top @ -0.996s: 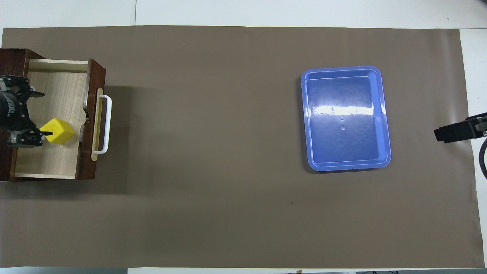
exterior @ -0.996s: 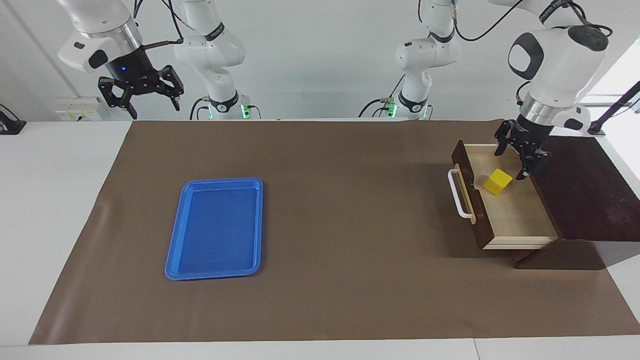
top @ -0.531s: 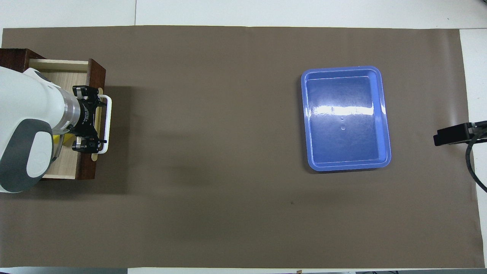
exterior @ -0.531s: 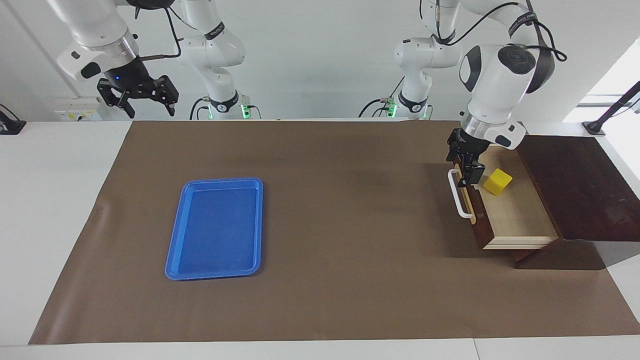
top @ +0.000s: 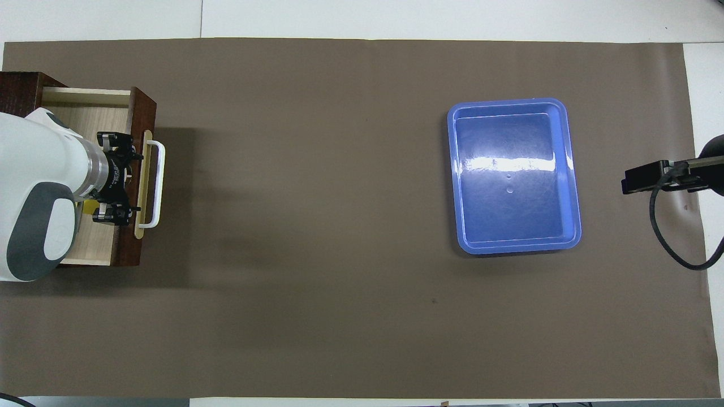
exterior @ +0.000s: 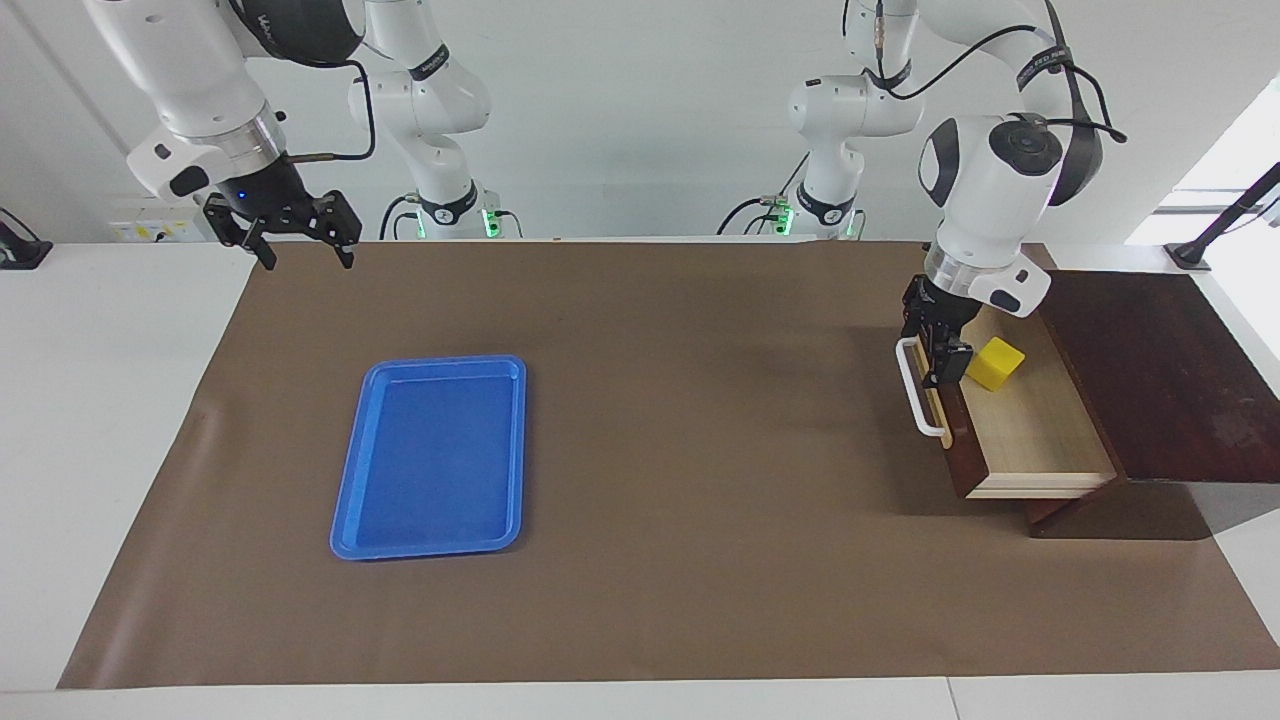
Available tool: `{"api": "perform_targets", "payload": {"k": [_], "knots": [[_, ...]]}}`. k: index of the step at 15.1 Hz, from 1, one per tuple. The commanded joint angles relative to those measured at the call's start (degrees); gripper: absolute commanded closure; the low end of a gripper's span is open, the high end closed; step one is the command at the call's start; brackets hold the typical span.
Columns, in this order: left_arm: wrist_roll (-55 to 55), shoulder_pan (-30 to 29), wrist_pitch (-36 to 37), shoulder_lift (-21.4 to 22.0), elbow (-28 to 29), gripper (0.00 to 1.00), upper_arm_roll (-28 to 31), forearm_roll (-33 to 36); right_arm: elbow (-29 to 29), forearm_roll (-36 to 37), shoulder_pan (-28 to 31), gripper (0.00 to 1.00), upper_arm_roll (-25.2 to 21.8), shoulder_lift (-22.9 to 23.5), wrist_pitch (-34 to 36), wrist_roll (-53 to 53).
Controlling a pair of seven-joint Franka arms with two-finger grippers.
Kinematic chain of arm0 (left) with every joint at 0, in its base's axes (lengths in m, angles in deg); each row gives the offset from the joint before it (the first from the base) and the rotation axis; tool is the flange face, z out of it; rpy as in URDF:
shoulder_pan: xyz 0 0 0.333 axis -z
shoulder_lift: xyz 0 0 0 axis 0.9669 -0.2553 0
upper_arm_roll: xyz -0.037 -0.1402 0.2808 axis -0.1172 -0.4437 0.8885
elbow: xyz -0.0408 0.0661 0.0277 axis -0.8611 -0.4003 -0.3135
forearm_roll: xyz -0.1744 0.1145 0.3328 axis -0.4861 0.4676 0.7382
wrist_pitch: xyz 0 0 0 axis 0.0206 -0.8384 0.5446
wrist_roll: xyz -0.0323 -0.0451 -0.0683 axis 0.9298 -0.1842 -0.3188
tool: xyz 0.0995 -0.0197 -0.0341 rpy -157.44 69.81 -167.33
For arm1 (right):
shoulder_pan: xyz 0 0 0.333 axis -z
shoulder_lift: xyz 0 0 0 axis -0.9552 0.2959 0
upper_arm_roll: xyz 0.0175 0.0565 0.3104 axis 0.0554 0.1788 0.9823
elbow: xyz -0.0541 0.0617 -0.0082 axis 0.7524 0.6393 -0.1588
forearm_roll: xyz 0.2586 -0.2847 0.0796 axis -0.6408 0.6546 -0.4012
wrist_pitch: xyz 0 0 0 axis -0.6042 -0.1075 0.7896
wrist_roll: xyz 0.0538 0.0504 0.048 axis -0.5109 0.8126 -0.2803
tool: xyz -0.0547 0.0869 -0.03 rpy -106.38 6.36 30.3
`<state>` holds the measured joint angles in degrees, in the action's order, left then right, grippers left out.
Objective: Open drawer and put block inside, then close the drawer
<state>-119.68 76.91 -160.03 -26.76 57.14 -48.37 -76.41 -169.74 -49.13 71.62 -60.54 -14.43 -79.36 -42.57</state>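
The drawer [exterior: 1040, 430] stands pulled out of its dark wooden box [exterior: 1150, 370] at the left arm's end of the table. The yellow block [exterior: 995, 363] lies inside it on the light wood floor. My left gripper [exterior: 935, 350] is open and empty, low at the top edge of the drawer's front panel, between the block and the white handle [exterior: 915, 395]. In the overhead view the left gripper [top: 125, 176] is at the front panel [top: 129, 249] beside the handle [top: 158, 183], and the arm hides most of the block [top: 87, 208]. My right gripper [exterior: 295, 238] is open and empty, raised over the mat's edge.
A flat blue tray [exterior: 430, 455] lies on the brown mat toward the right arm's end and also shows in the overhead view [top: 513, 175]. The right gripper [top: 645, 178] shows at the edge of the overhead view.
My left gripper has moved from over the drawer's inside, beside the block, to the drawer's front panel by the handle. The right gripper has come lower toward the mat. The block and drawer stay put.
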Motion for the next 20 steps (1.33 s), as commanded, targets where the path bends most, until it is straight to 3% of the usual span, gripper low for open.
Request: {"api": "perform_targets", "payload": {"k": [1, 9, 13, 17, 20], "knots": [[4.3, -4.2, -1.2, 0.2, 0.3, 0.0, 0.1, 1.5, 0.7, -1.0, 0.6, 0.0, 0.3, 0.4, 0.0, 1.4], [11.8, -15.1, -4.7, -1.4, -2.3, 0.0, 0.2, 4.3, 2.1, -1.3, 0.8, 0.0, 0.3, 1.1, 0.6, 1.4], [13.9, -15.2, -4.4, -1.5, -3.7, 0.0, 0.2, 4.3, 1.5, -1.1, 0.8, 0.0, 0.3, 0.7, 0.4, 1.2], [19.4, -11.8, 7.5, -0.6, -14.0, 0.0, -0.7, 3.5, 1.3, -1.0, 0.7, 0.0, 0.3, 0.4, 0.5, 0.9], [36.8, -8.8, 14.1, 0.4, -16.0, 0.0, -1.0, 2.8, 1.3, -1.0, 0.9, 0.0, 0.3, 0.4, 0.5, 0.8]]}}
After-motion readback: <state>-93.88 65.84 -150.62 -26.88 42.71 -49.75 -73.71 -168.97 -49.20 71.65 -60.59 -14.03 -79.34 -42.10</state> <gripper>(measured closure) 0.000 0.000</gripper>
